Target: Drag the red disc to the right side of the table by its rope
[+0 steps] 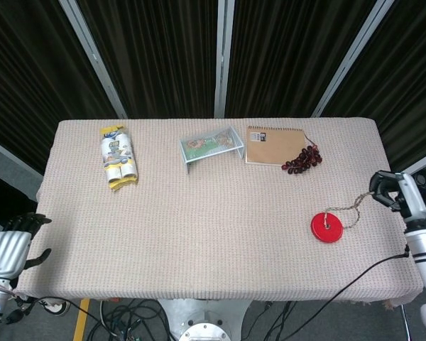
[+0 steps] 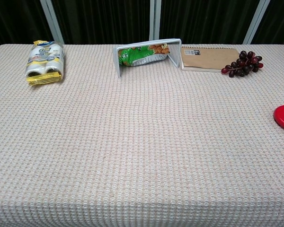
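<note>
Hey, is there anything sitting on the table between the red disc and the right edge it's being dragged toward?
Nothing visible. Only bare cloth and the rope lie between the red disc and the right edge; the grapes sit well behind that path.
</note>
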Controlling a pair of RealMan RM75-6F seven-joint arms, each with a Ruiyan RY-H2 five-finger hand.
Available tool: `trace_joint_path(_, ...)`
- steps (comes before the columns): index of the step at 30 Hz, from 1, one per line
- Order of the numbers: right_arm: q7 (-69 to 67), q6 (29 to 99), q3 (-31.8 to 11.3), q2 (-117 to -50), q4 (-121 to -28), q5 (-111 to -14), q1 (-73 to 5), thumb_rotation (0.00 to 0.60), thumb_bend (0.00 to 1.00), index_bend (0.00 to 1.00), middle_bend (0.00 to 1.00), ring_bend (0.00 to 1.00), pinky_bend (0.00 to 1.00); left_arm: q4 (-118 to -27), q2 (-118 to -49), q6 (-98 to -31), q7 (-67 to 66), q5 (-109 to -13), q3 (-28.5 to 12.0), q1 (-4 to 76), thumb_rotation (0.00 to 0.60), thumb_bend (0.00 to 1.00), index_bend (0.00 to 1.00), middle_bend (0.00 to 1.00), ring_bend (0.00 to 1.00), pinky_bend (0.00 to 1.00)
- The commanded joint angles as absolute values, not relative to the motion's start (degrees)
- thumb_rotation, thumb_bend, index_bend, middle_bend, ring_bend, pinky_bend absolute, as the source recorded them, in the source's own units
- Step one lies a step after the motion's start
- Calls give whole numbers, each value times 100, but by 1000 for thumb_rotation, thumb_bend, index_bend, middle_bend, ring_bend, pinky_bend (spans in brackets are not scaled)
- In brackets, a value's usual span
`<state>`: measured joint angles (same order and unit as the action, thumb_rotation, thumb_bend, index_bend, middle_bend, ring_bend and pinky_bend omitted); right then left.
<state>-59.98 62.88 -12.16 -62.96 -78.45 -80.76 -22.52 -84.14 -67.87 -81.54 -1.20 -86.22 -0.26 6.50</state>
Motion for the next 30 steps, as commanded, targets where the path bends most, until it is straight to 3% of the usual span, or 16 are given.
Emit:
trace_joint_path(1,-4791,5898,-1272,-6557,-8257,-8011,-2709,600,972,991,793,732,958,-8400,-6764,-8180,-86,-8623,-24,633,600,215,278,215,144,203)
trace_joint_path(3,-4247,5619,-1097,-6565,-8330,-8027,-2803,600,789,891,726,606,862,-8383,-6742,-8193,-44,-8611,-30,621,600,215,279,215,143,203)
trace_joint_path(4,-4092,5453,-984,-6522,-8361,-8104,-2854,600,599,753,634,454,701,-8375,-6734,-8194,-26,-8605,-34,619,600,215,278,215,143,203)
trace_joint_path(6,-3840,4944,-699,-6321,-8456,-8300,-3004,600,243,342,330,126,277,-8359,-6724,-8202,15,-8609,-40,619,600,215,278,215,144,203)
trace_joint_path(8,-3718,4674,-567,-6183,-8558,-8370,-3092,600,56,59,85,3,49,-8343,-6727,-8218,43,-8620,-42,616,600,215,279,215,144,203)
trace_joint_path(9,-3599,4622,-529,-6144,-8600,-8370,-3111,600,13,6,25,0,5,-8333,-6735,-8222,55,-8623,-40,613,600,215,279,215,144,203)
trace_joint_path(20,-2805,5244,-425,-5796,-9061,-8223,-2745,600,0,0,0,0,0,-8297,-6767,-8228,48,-8624,-48,612,600,214,279,215,144,203)
trace_joint_path(26,-1713,6815,-216,-5977,-9105,-8289,-1816,600,23,0,0,0,0,-8385,-6741,-8320,-5,-8659,-100,622,600,214,279,215,144,203)
trace_joint_path(30,-851,8215,-25,-6580,-8505,-8592,-1026,600,43,0,0,0,0,-8476,-6707,-8366,-73,-8691,-147,654,600,215,279,215,143,203)
